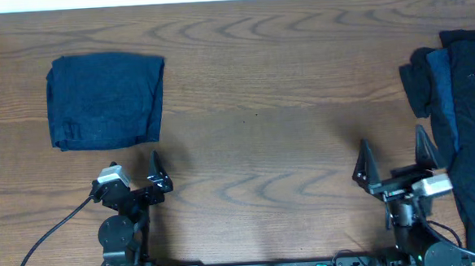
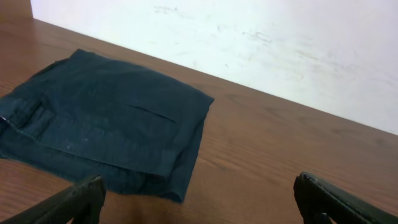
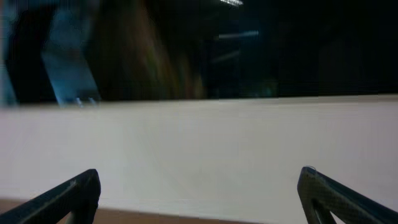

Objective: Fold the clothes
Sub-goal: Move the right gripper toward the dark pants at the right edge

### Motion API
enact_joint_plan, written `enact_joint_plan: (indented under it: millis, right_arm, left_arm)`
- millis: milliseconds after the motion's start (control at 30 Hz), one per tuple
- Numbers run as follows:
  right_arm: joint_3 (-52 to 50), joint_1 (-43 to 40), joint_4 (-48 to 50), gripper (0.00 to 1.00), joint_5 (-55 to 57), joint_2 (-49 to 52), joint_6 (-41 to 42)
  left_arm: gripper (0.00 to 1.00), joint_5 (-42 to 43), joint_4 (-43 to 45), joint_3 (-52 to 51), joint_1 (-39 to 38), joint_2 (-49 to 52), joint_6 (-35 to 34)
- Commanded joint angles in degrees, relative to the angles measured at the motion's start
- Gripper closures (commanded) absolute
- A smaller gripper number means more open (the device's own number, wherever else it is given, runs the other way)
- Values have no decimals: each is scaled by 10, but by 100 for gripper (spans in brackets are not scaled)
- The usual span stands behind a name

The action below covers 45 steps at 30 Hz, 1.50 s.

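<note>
The tabletop (image 1: pixel 261 107) is seen to be brown wood with a marked grain and a smooth, low-sheen finish. The clothes (image 1: pixel 105 99) are made of soft, matt navy cloth, faintly creased. The wall (image 2: pixel 280 43) is finished in matt white, scuffed in places.

Surface: wooden table (image 1: pixel 261 107), brown with marked grain, pale wall along its far edge. At ten o'clock lies one folded garment (image 1: pixel 105 101), navy and roughly square, flat on the wood, its layered edges showing in the left wrist view (image 2: pixel 106 124). At three o'clock is a heap of garments (image 1: pixel 465 129) — black cloth over blue, unfolded — running past the right border.
</note>
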Motion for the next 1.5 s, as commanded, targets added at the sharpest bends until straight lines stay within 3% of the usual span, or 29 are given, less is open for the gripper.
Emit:
enact_joint_plan:
  millis: [0,233,400,633,867,1167,1300,1467]
  right_arm:
    - [20,5,2,1,-17,-2,75]
    - [100,5,-2,1,-19,19,74]
    - [197,5,-42,1,-19,90,72]
    - [360,5,-116,1,-19,267,37]
    - [595,-2,-280,1,-13,461,-16]
    - [873,-118,-508,1,-12,700,-54]
    - [935,-189,-529,1,-12,795,-101]
    - [938,-245,-504,1,-11,874,-132]
  left_arm:
    - [2,-9,-22,-11,-2,-4,10]
    - [2,-9,-22,-11,-2,-4,10]
    - [2,-9,-22,-11,-2,-4,10]
    - [2,-9,-22,-11,-2,-4,10]
    - [2,-9,-22,-11,-2,-4,10]
    - [2,-9,-22,-11,-2,-4,10]
    - [2,-9,-22,-11,-2,-4,10]
    - [2,-9,-22,-11,-2,-4,10]
